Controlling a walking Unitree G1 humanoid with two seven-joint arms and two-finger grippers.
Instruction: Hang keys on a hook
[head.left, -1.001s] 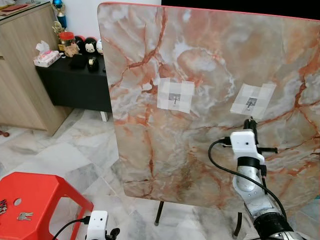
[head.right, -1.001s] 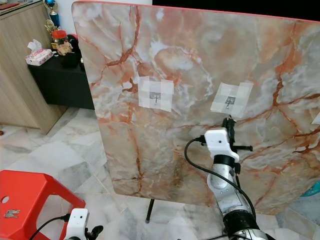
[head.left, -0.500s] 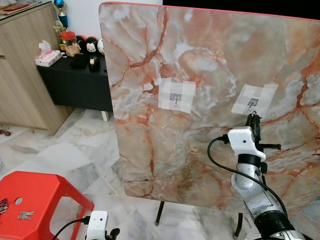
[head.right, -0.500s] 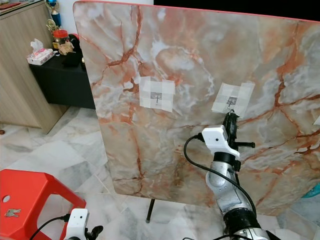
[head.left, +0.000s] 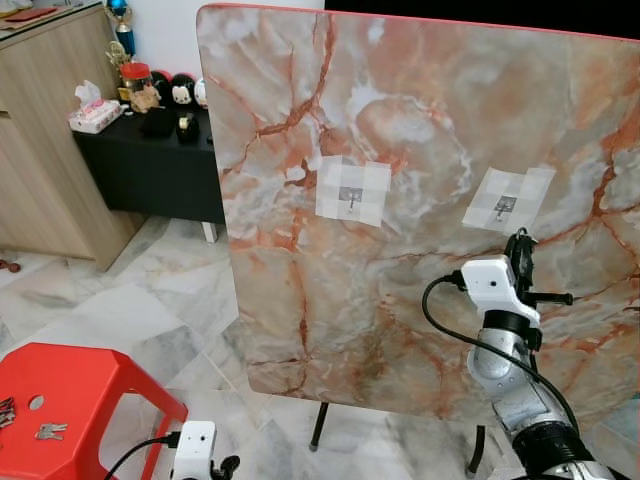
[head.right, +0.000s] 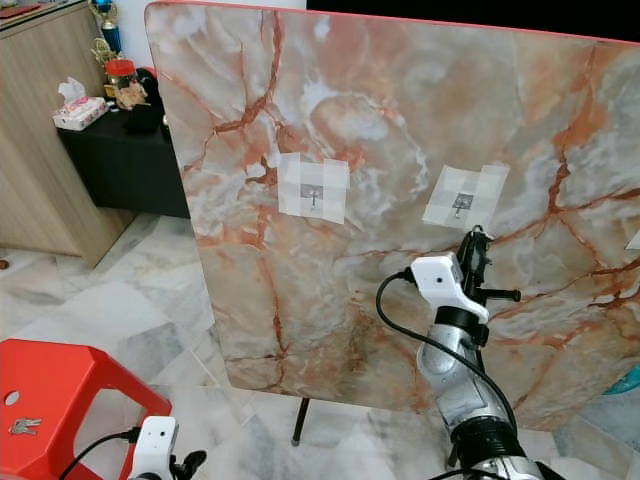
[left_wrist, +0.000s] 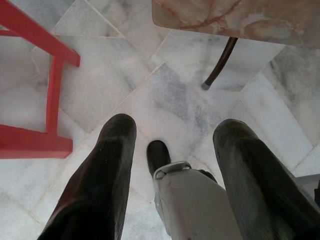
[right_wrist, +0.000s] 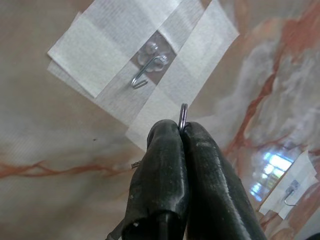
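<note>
An upright marble-patterned board (head.left: 420, 130) carries small metal hooks under white tape. My right gripper (head.left: 519, 243) is raised against the board, just below and to the right of the right-hand hook (head.left: 503, 207). In the right wrist view the fingers (right_wrist: 165, 150) are shut on a thin metal key ring (right_wrist: 183, 116), which sticks up past the tips, a short way from the hook (right_wrist: 145, 75). The keys themselves are hidden below the fingers. My left gripper (left_wrist: 175, 135) hangs open low over the floor beside a red stool (head.left: 70, 400). Loose keys (head.left: 48, 432) lie on that stool.
Another taped hook (head.left: 351, 195) sits on the board's left part and a third (right_wrist: 290, 192) further right. The board stands on thin dark legs (head.left: 318, 425). A wooden cabinet (head.left: 45, 140) and a black side table (head.left: 150, 160) with a tissue box and toys are at the left.
My right gripper has shifted to the right along the board, from under the taped hook to its lower right. The left arm has stayed still.
</note>
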